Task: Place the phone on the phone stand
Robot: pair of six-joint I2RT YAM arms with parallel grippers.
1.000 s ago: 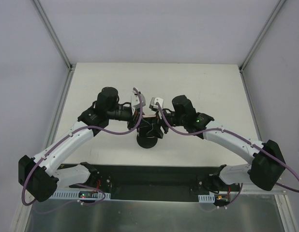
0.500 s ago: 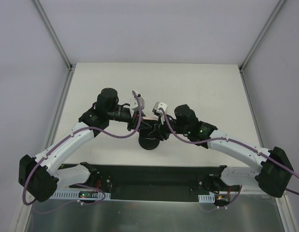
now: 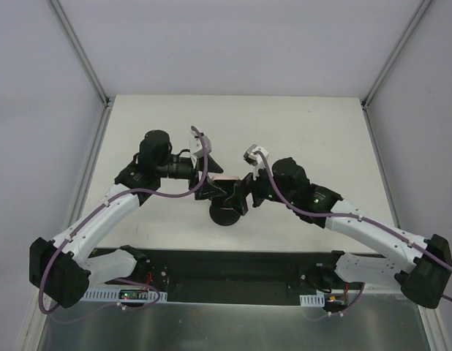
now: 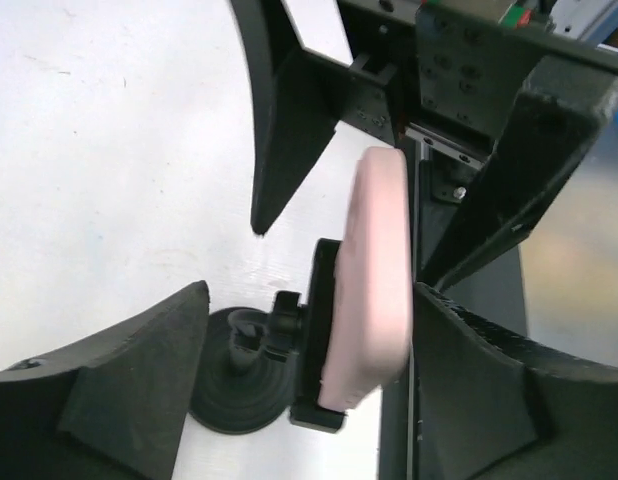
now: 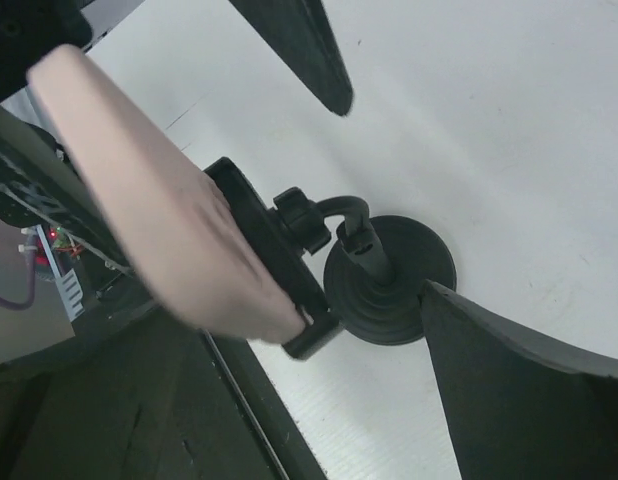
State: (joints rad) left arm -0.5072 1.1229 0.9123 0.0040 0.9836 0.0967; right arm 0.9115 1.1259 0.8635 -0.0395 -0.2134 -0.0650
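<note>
At the near edge of the table (image 3: 299, 124) two arms were bolted, the left arm (image 3: 102, 216) and the right arm (image 3: 372, 230). Both were bent outward at the elbow and reached inward, so that their wrists met over the middle of the table. One purple cable (image 3: 162, 196) ran along each arm, and two small green lamps were lit on the right arm.

Between the wrists stood one phone stand (image 4: 239, 385), its round base flat on the table. One phone (image 4: 374, 270) sat in the clamp-like holder on top, tilted, with its pink back against the holder plate and its lower edge on the small lip.

The left gripper (image 3: 210, 189) came from the left with its jaws wide apart and held nothing. Its two fingers (image 4: 109, 390) stood on either side of the phone — one well clear, the other just beside the phone's edge, and it could not be told if that one touched.

The right gripper (image 3: 244, 191) came from the right, also spread wide and holding nothing. One of its fingers (image 5: 519, 390) hung just beside the stand's base.
</note>
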